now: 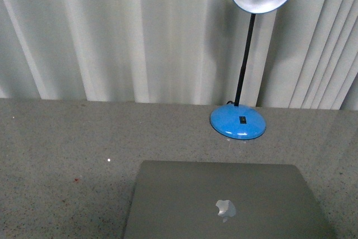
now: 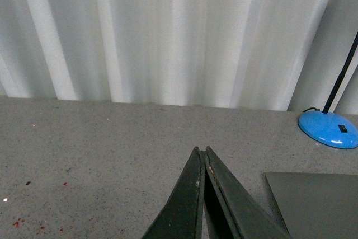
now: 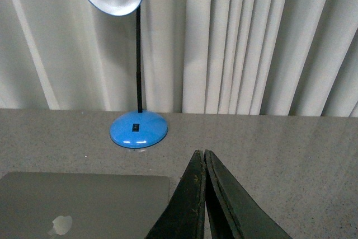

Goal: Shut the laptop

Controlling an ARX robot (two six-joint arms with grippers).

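The laptop (image 1: 224, 202) is found lying flat on the speckled grey table (image 1: 61, 149), at the near edge of the front view, with its lid down and the apple logo (image 1: 226, 209) facing upward; no keys or screen are shown. Beyond it, near its far right corner, a blue desk lamp (image 1: 238, 121) is seen standing in front of the pleated white curtain (image 1: 112, 32). The task is therefore judged to be complete or nearly so, although the seam between lid and base cannot be checked from these views. The left gripper (image 2: 202, 152) is held above bare table to the left of the laptop, and its jaws are pressed together with nothing between them. The right gripper (image 3: 201, 154) is held to the right of the laptop, its jaws likewise brought together and empty. Neither gripper is touching the laptop. The casing is judged to be rigid, smooth metal, moderately heavy and liable to slide on the polished surface. If further seating is required, light downward pressure is best applied near the front edge of the lid, away from the hinge. Sharp contact is to be avoided, since the screen beneath is fragile.
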